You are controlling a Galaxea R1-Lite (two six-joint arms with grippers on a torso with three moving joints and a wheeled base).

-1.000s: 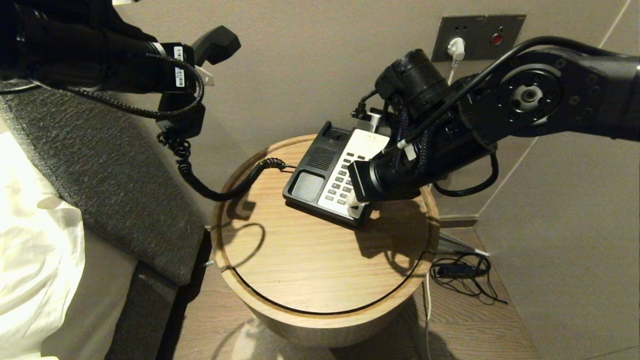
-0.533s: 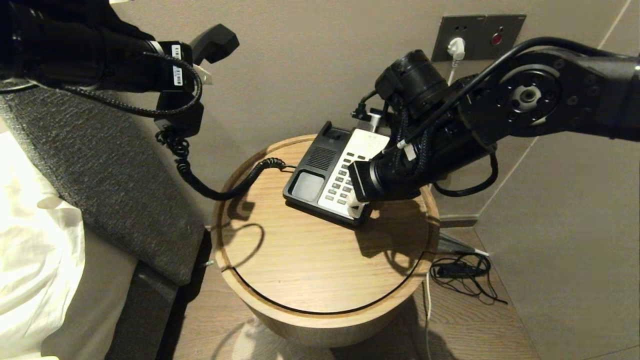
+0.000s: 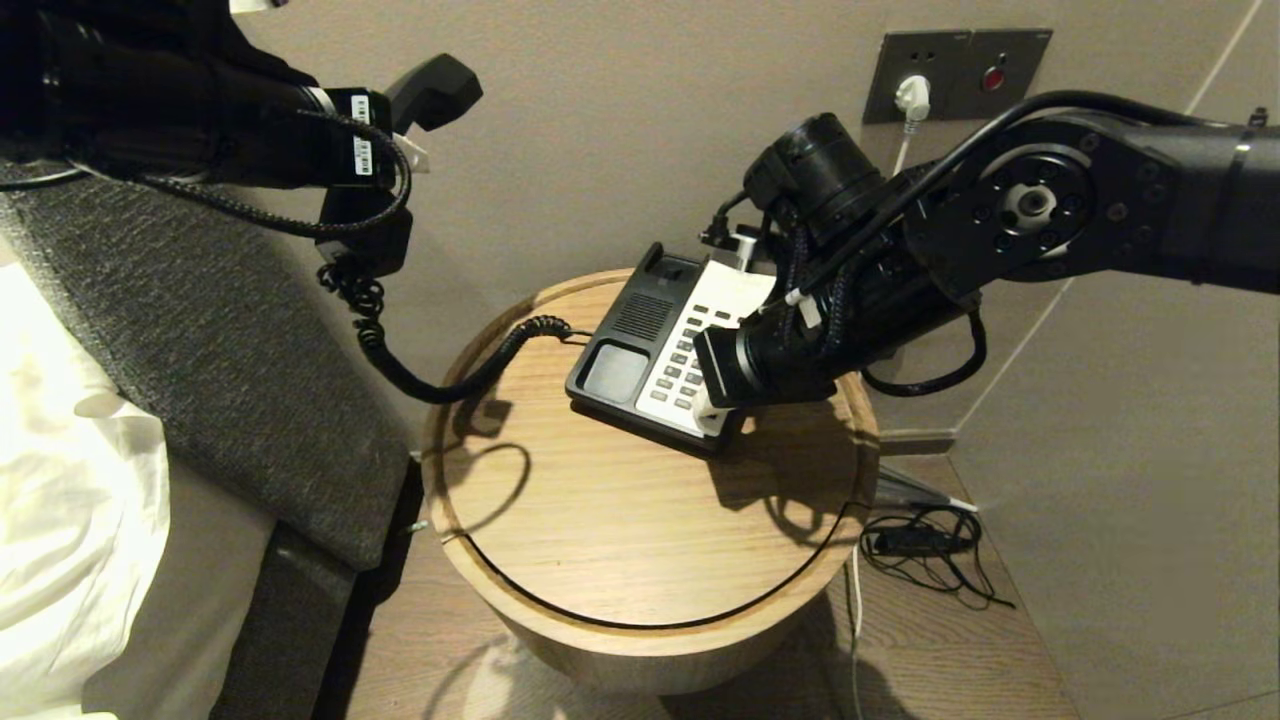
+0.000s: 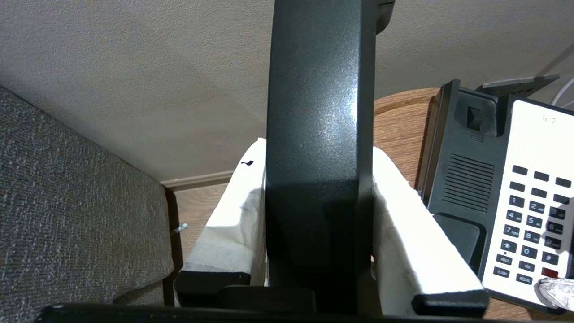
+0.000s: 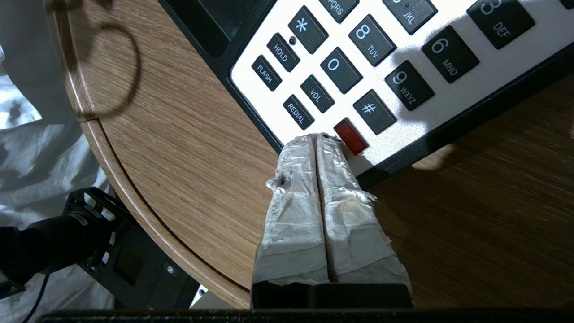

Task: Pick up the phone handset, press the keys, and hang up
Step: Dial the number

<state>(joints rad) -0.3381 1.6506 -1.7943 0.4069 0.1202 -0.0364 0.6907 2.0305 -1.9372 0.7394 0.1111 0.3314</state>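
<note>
Left tool (image 4: pixel 319 251) clamped on raised handset (image 4: pixel 319 134), right tool (image 5: pixel 319 139) pressed together at phone base (image 3: pixel 650 350) keypad corner, round wooden counter (image 3: pixel 620 520).

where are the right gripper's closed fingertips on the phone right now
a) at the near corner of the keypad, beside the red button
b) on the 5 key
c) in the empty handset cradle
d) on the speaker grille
a: in the right wrist view the right gripper, fingers shut together, has its tips at the keypad's near corner right beside the red button of the phone base.
</note>
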